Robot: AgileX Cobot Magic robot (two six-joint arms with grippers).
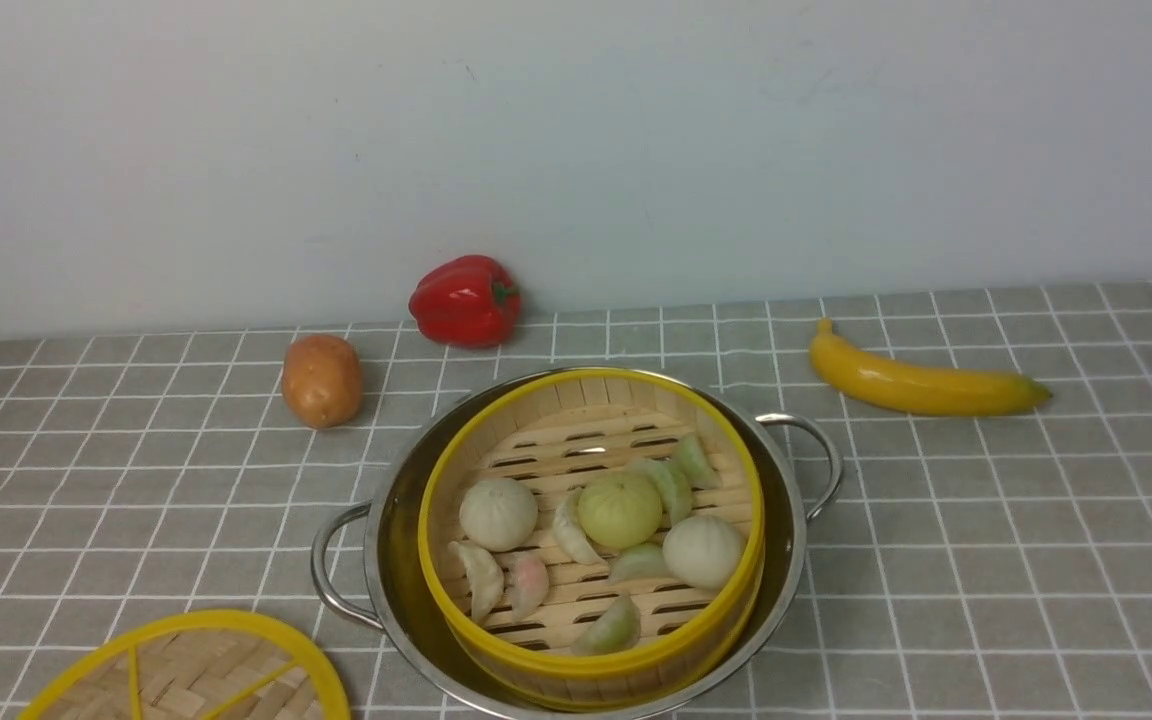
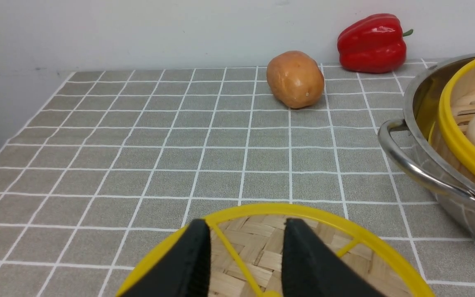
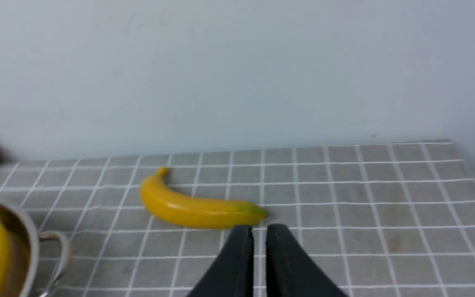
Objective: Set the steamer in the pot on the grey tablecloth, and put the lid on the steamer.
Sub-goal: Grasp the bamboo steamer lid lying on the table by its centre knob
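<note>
The steamer (image 1: 576,440), a yellow-rimmed bamboo basket with buns and dumplings on its slats, sits inside the shiny pot (image 1: 391,560) on the grey tablecloth (image 1: 986,520). Its near side sits down inside the pot's rim. The woven lid (image 1: 196,675) lies flat at the front left, cut off by the picture's edge. Neither arm shows in the front view. In the left wrist view my left gripper (image 2: 245,220) hovers over the lid (image 2: 262,243), fingers apart either side of a yellow spoke. My right gripper (image 3: 259,227) is off to the pot's right, near the banana, with a narrow empty gap.
A red bell pepper (image 1: 466,300) and a potato (image 1: 322,380) stand behind the pot to the left, near the pale wall. A banana (image 1: 921,385) lies at the back right. The pot's looped handles (image 1: 816,450) stick out on both sides.
</note>
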